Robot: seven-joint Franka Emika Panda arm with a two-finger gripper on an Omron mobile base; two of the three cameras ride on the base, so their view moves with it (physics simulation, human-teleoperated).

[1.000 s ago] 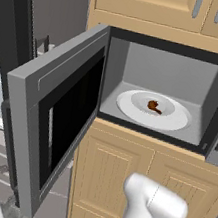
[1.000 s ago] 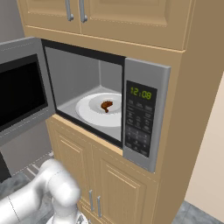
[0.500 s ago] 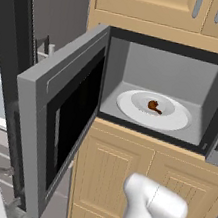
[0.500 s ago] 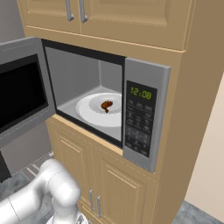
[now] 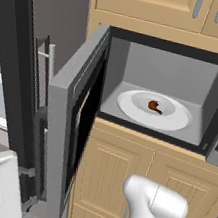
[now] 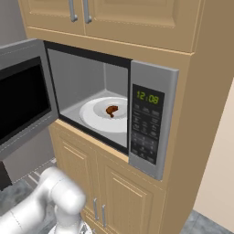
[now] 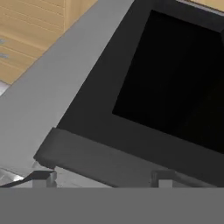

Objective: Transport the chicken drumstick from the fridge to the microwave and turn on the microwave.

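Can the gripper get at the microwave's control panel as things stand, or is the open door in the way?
Probably not directly. The gripper sits low against the outer face of the microwave door, which stands partly open. The control panel is on the far side of that door; closing it should free the way.

The robot arm (image 5: 151, 210) is glossy white, built of thick rounded tube segments that end in smooth domed caps, with a dark seam where one segment meets the next. From the right base view the same arm (image 6: 50, 203) shows a bulbous white elbow at about 7 o'clock. The gripper (image 7: 103, 178) has two small, grey, blocky finger tips (image 7: 43, 177).
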